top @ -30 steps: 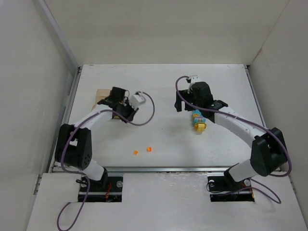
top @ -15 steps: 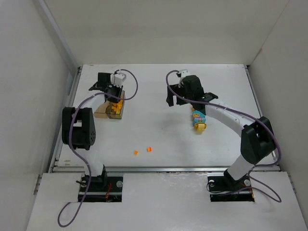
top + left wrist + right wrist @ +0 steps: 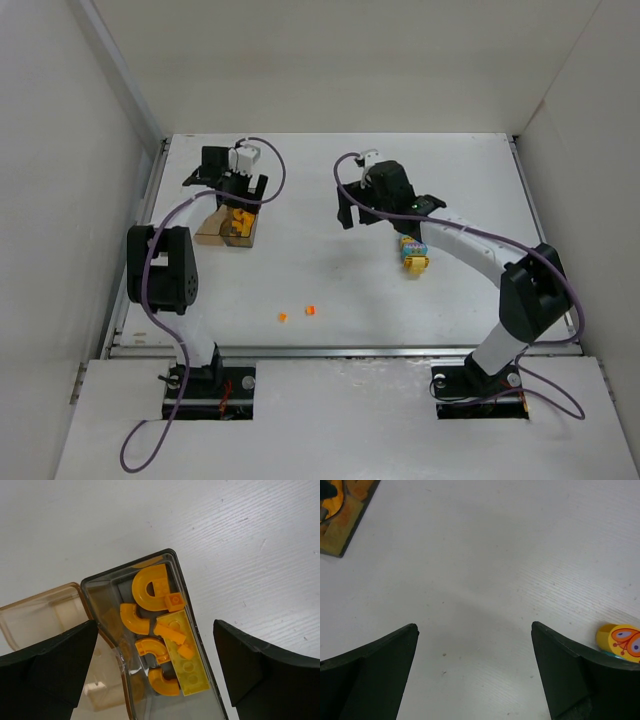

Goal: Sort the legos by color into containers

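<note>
White table [image 3: 330, 280]: left gripper [image 3: 156, 672] spread above the dark box [image 3: 176, 560], right gripper [image 3: 475, 675] spread, empty; a careless descent could tip the box.

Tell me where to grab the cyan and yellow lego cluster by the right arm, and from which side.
Take the cyan and yellow lego cluster across its narrow middle, coming straight down from above. It lies flat on the table, elongated roughly far to near, so a grip on its two long flanks probably holds best. The open right gripper is nearest.
</note>
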`<state>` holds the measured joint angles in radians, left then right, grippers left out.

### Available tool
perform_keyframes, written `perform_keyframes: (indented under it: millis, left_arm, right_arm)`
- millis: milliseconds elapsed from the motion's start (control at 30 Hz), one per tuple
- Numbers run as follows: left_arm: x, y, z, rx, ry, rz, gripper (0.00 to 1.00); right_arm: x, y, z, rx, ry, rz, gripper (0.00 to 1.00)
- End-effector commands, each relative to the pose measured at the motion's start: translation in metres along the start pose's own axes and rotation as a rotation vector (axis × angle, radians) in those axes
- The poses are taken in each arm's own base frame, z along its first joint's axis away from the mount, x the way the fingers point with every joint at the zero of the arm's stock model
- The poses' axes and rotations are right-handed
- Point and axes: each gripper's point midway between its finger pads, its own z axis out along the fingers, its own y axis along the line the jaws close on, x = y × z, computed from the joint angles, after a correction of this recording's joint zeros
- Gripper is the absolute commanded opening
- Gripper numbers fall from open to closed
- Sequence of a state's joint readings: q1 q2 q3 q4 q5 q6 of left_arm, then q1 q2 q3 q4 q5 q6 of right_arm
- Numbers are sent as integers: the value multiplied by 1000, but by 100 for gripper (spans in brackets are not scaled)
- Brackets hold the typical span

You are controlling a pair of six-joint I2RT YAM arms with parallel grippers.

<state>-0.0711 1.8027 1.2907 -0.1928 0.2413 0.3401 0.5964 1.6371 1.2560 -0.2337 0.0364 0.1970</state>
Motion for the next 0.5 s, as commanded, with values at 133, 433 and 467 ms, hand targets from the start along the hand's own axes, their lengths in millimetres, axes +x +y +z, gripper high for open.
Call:
perform_keyframes:
  millis: [133, 433, 467]
  left_arm:
    - [-46, 8, -54, -98, -142, -30, 100]
    - [-34, 69, -132, -456, -176, -304, 100]
    - [-25, 78, -147, -502, -198, -323, 100]
  right_arm:
    - [-6, 36, -24, -32, 2, -70, 100]
    - [94, 116, -43, -171, 215, -150, 100]
    - [98, 125, -46, -147, 200, -161, 100]
